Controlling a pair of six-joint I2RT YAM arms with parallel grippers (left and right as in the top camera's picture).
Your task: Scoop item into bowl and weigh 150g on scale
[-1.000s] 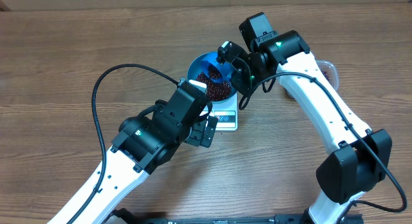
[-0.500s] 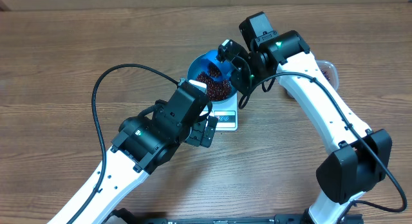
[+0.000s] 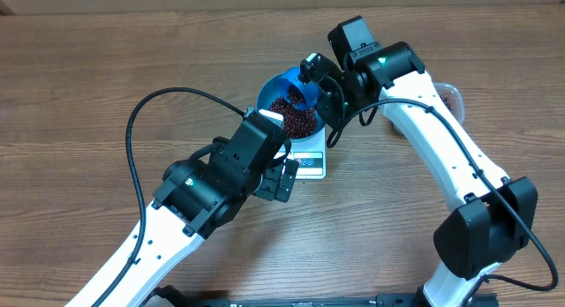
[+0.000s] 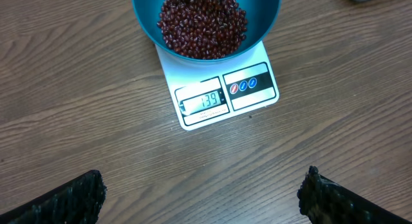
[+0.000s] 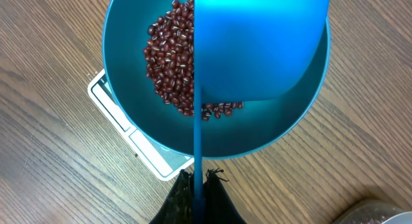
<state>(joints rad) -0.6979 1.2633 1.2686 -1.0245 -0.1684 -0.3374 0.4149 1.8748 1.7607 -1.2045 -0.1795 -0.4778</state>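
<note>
**A:** Where are the beans (image 4: 203, 28)?

**B:** Heaped in the blue bowl (image 4: 270, 11), which sits on the white scale (image 4: 225, 95) in the middle of the surface (image 4: 77, 89). The display (image 4: 205, 100) reads 139, so I judge the weighing a little short of its target.

**A:** Which arm is nearer?

**B:** The right one. The right end effector (image 5: 198, 185) is pinched narrow on the thin handle of the blue scoop (image 5: 257, 44). The handle's long axis runs straight out from the jaws across the bowl's rim. The scoop head hangs over the far half of the bowl, above the heap.

**A:** And the other arm?

**B:** The left end effector (image 4: 199, 201) is spread wide and holds nothing. It hangs above the surface on the display side of the scale, well apart from the bowl.

**A:** So what does the next move turn on?

**B:** The bowl lies directly ahead of and below the right jaws. Any top-up probably means going back to the clear tub (image 3: 450, 95) on the right arm's far side, then returning along that same handle line. I cannot tell whether any beans are left in the scoop.
</note>
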